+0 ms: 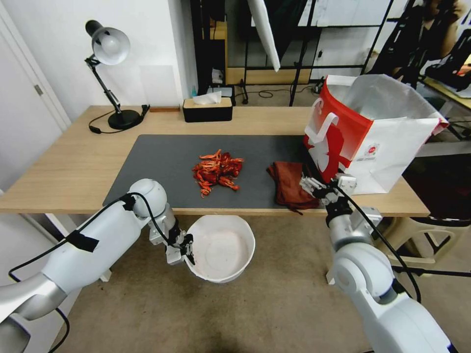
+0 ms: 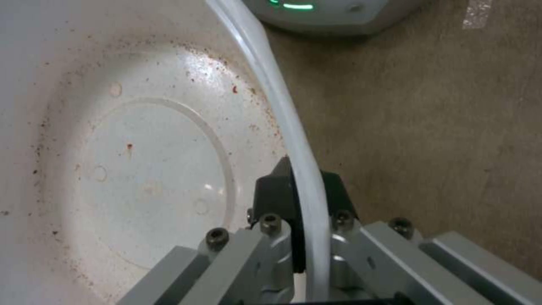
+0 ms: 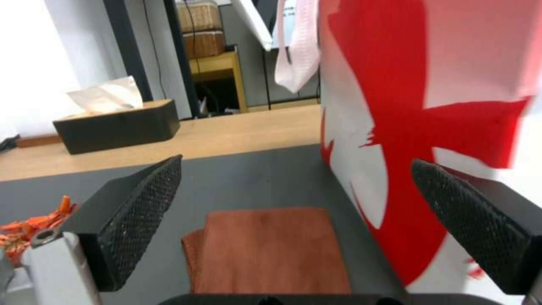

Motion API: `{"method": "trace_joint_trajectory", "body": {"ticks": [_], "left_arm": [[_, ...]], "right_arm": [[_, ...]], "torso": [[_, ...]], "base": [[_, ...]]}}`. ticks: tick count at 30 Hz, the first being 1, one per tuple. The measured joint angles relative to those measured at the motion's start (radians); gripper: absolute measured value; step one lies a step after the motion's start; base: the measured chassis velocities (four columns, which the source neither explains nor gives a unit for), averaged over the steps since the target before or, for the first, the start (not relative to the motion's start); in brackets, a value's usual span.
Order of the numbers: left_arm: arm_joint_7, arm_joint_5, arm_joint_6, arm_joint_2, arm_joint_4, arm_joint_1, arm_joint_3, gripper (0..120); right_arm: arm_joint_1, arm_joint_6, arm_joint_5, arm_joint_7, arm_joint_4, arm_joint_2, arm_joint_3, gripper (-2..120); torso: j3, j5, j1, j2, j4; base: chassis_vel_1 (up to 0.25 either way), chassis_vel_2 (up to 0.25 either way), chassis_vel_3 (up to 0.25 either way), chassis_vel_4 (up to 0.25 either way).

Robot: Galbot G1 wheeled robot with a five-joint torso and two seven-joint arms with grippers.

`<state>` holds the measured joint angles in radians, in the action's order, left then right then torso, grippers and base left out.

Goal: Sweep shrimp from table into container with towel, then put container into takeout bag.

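Note:
The shrimp (image 1: 217,171) lie in a red-orange pile mid-mat on the table (image 1: 64,166); they also show in the right wrist view (image 3: 28,228). To their right is the folded rust-red towel (image 1: 289,184) (image 3: 271,250), beside the red-and-white takeout bag (image 1: 373,132) (image 3: 429,106). My right gripper (image 1: 319,189) (image 3: 299,220) hovers open well above the towel's near right edge, next to the bag. My left gripper (image 1: 184,247) (image 2: 302,195) is shut on the rim of the white container (image 1: 221,247) (image 2: 141,161), holding it below the table's front edge, in front of the shrimp.
A black desk lamp (image 1: 110,73) stands at the table's back left, and a black tissue box (image 1: 207,109) (image 3: 116,125) at the back centre. The dark grey mat (image 1: 162,162) covers the middle. Shelving and a cluttered room lie behind.

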<state>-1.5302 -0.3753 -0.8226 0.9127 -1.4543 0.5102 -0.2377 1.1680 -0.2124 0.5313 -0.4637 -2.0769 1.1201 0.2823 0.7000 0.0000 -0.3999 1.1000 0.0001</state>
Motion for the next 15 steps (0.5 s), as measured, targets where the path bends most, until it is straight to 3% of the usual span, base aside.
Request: {"method": "trace_joint_trajectory", "body": {"ticks": [15], "left_arm": [[0.0, -0.001, 0.0, -0.004, 0.005, 0.003, 0.005, 0]], "right_arm": [[-0.09, -0.044, 0.035, -0.047, 0.116, 0.013, -0.1, 100]], "torso": [[0.0, 0.0, 0.0, 0.0, -0.0001]], "base": [[0.0, 0.0, 0.0, 0.0]]}}
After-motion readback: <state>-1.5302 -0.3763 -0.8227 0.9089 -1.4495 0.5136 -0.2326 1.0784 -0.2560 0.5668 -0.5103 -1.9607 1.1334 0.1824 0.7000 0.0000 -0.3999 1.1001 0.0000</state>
